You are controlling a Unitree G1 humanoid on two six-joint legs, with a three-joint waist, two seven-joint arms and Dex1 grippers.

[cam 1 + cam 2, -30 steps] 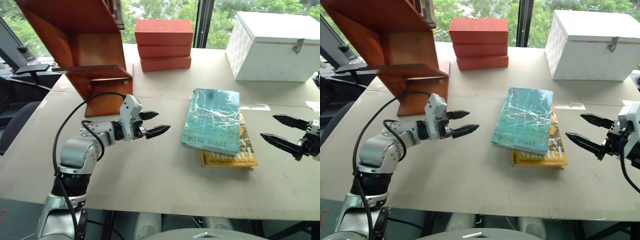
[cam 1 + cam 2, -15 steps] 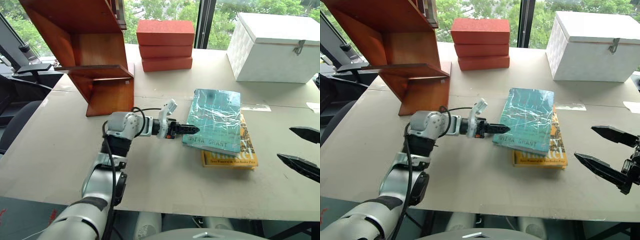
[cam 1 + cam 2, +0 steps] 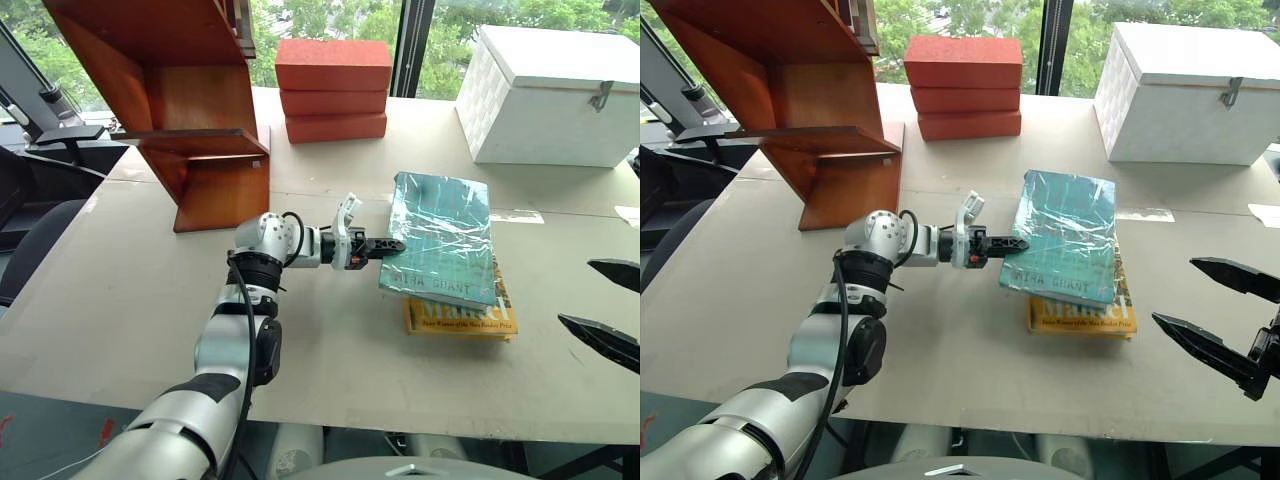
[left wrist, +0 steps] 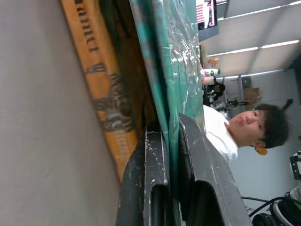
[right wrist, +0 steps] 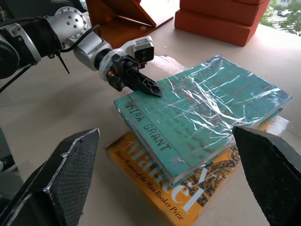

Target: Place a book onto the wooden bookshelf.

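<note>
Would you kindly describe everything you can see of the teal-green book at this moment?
The teal-green book is a hardback in a shiny, crinkled clear plastic jacket, with "MIRA GRANT" printed along its near edge. It lies flat on top of a yellow-orange book, which sticks out beneath it on the near side, both on the tan table. The left claw is shut on its left edge, one finger above the cover and one beneath. The right claw stands open, apart from it.
</note>
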